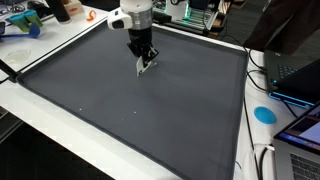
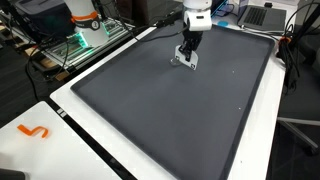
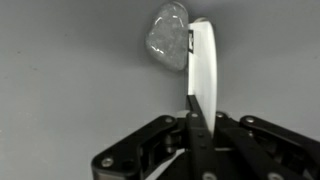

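White strip [image 3: 203, 65] pinched between the jaws, seen edge-on in the wrist view, thin and flat, sticking straight out past the fingertips toward the top of that view. Jaws pressed together on its lower end, black fingers [image 3: 196, 135] tight on both faces, no gap showing. Clear crinkled lump [image 3: 168, 35] sits just beside the far tip of the white strip and looks to be touching it; cannot tell if it is stuck on or only lying on the mat, or what it is.

In both exterior views the white strip [image 1: 143, 68] [image 2: 185, 60] hangs under the arm [image 1: 133, 18] and points down at the dark mat [image 1: 150, 115]. Tip is at or just above the mat, cannot tell which. Spot is near the middle of the mat, well apart from all four edges. Clear lump shows only as a small pale blob beside the white strip in one exterior view.

Mat covers most of the tabletop [image 1: 60, 130], white rim showing around it. Off the mat, a blue disc [image 1: 264, 113] lies on the tabletop rim near a laptop [image 1: 300, 75]. In an exterior view an orange curly piece [image 2: 35, 131] lies on the white tabletop at a near corner, well apart from the jaws
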Available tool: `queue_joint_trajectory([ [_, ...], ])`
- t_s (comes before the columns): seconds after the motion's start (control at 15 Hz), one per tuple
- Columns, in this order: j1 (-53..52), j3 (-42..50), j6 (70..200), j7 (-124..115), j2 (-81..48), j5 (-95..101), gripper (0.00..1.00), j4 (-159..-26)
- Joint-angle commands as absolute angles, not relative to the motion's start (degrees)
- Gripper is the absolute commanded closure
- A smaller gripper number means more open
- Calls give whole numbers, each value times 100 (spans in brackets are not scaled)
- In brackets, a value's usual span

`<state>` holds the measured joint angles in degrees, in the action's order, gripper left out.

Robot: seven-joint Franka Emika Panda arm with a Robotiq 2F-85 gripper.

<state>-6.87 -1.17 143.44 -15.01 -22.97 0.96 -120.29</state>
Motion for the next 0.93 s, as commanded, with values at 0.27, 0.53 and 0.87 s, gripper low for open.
queue_joint_trajectory([
  [0.27,-753,-101,14739,-1571,-3147,43,99,-11356],
  [0.53,-778,-98,14708,-1615,-3049,34,99,-11304],
  [0.87,-1052,122,14528,-1967,-2684,428,99,-11504],
])
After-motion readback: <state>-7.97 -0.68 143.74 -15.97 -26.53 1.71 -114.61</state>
